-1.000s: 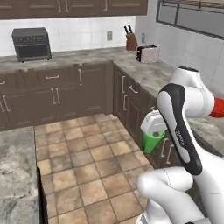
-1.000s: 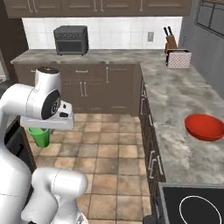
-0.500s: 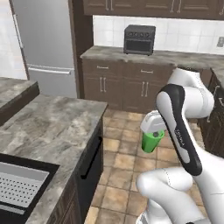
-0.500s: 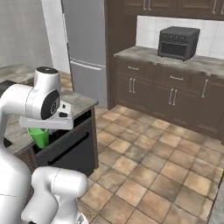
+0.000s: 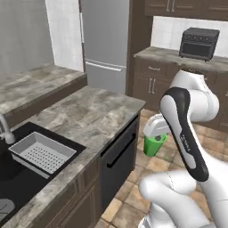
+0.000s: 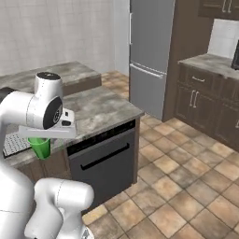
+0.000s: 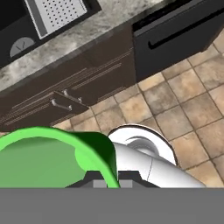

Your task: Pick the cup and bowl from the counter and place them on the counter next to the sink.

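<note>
Left base view: a white robot arm rises from the lower right, and its claw [image 5: 156, 132] is clenched on the rim of a small bright green cup [image 5: 154, 144]. The cup hangs upright in the air above the brown tiled floor [image 5: 168, 163], just off the front edge of the grey marble desk [image 5: 89, 116] and beside a black dishwasher front [image 5: 116, 162]. Set into the desk at the left is a black sink [image 5: 18, 178] holding a light grey perforated drainer tray [image 5: 41, 152], with a slim silver faucet [image 5: 5, 131] at the far left edge. A tall grey refrigerator [image 5: 104, 42] stands behind the desk, and a dark toaster oven [image 5: 198, 43] sits on a farther worktop at the upper right.

Right base view: the cup [image 6: 40, 147] hangs under the claw [image 6: 43, 135] at the left, in front of the desk's [image 6: 100, 107] edge, with the dishwasher [image 6: 102, 163] to its right.

Hand view: the cup's green rim [image 7: 57, 159] sits close at the lower left, with the claw's dark fingertips [image 7: 94, 180] pinching its wall. Beyond are wooden cabinet fronts [image 7: 78, 87], the desk's edge, the drainer tray [image 7: 57, 15] and floor tiles.
</note>
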Controlling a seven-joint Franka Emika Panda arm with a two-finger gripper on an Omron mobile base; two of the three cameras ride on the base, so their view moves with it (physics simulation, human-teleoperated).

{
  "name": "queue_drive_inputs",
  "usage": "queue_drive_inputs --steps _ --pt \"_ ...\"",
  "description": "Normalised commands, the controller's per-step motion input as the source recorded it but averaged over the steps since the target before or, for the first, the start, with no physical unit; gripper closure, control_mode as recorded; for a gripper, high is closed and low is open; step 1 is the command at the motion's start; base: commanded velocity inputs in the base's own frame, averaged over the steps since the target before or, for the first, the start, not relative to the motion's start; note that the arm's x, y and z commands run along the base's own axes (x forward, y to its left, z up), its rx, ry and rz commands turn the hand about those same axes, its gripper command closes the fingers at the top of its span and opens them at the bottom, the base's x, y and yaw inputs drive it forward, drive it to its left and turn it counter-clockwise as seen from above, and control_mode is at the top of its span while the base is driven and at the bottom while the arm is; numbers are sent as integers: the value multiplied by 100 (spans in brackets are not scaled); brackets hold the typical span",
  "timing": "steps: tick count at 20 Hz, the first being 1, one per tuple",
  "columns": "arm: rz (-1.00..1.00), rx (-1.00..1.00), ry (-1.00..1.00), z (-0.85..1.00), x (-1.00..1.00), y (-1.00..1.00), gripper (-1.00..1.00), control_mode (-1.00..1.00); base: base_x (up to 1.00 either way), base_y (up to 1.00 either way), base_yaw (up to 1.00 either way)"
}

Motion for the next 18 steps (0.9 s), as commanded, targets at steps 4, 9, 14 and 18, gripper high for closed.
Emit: queue_drive_inputs --steps 4,9,14,18 --pt "0 0 0 0 0 0 100 100 100 -74 48" --pt "0 0 0 0 0 0 100 100 100 -48 34" --pt "0 0 0 0 0 0 100 100 80 -41 22" --pt "0 0 0 0 0 0 100 100 57 23 27"
